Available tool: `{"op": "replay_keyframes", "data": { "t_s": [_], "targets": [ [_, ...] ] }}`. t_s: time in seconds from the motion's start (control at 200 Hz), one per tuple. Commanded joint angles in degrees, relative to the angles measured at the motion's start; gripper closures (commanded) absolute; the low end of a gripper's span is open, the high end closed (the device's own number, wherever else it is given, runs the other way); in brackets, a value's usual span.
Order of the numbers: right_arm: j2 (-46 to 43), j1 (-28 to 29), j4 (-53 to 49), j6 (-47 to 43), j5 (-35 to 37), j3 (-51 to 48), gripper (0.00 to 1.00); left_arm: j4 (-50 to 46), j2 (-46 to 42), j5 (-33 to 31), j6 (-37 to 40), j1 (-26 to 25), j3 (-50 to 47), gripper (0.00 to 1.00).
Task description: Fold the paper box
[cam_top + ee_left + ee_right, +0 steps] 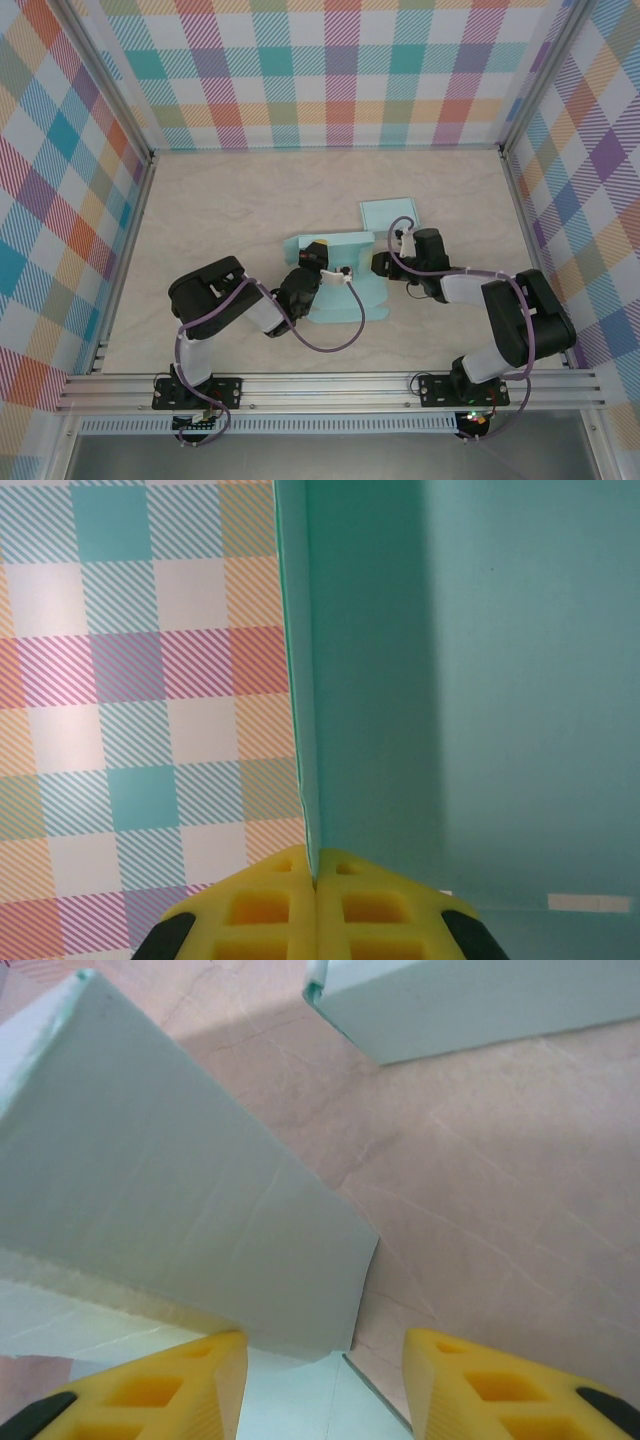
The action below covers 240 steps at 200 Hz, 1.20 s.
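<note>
The light teal paper box [345, 300] lies partly folded in the middle of the table. My left gripper [322, 258] is over its left part. In the left wrist view the yellow pads [270, 880] of this gripper [316, 865] are shut on the thin edge of an upright box wall [450, 680]. My right gripper [384, 265] is at the box's right side. In the right wrist view it [325, 1355] stands open, a raised flap [180, 1200] reaching down beside its left finger [200, 1370] and nothing pinched between the fingers.
A flat teal panel [388, 213] lies just behind the right gripper, its near corner [480, 1000] at the top of the right wrist view. Checked walls [330, 70] enclose the beige tabletop [220, 210] on three sides. A metal rail [330, 385] runs along the near edge.
</note>
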Motion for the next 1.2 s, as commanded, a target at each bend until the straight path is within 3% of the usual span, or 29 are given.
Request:
{"op": "replay_keyframes", "data": {
  "t_s": [0.0, 0.25, 0.485, 0.82, 0.93, 1.195],
  "targets": [
    [-0.9, 2.2, 6.3, -2.6, -1.5, -1.5, 0.54, 0.4, 1.6, 2.2, 0.5, -1.0, 1.3, 1.0],
    [-3.0, 3.1, 8.6, -3.0, -1.4, -4.4, 0.59, 0.2, 1.5, 2.4, 0.4, -0.9, 1.7, 1.0],
    [-4.3, 3.1, 6.7, -3.4, 5.2, -4.7, 0.56, 0.0, 1.0, 3.3, 1.4, -1.0, 1.7, 1.0],
    [3.2, 4.7, 14.2, -5.7, 9.2, 0.1, 0.55, -0.2, 0.7, 4.3, 1.8, -1.5, 1.7, 1.0],
    [5.3, 5.5, 17.3, -7.5, 10.4, 1.2, 0.51, -0.3, 1.1, 4.6, 1.8, -1.8, 2.2, 1.0],
    [7.0, 6.6, 19.4, -12.5, 16.2, 2.1, 0.54, -1.0, 1.6, 5.0, 1.4, -1.9, 2.7, 1.0]
  ]
}}
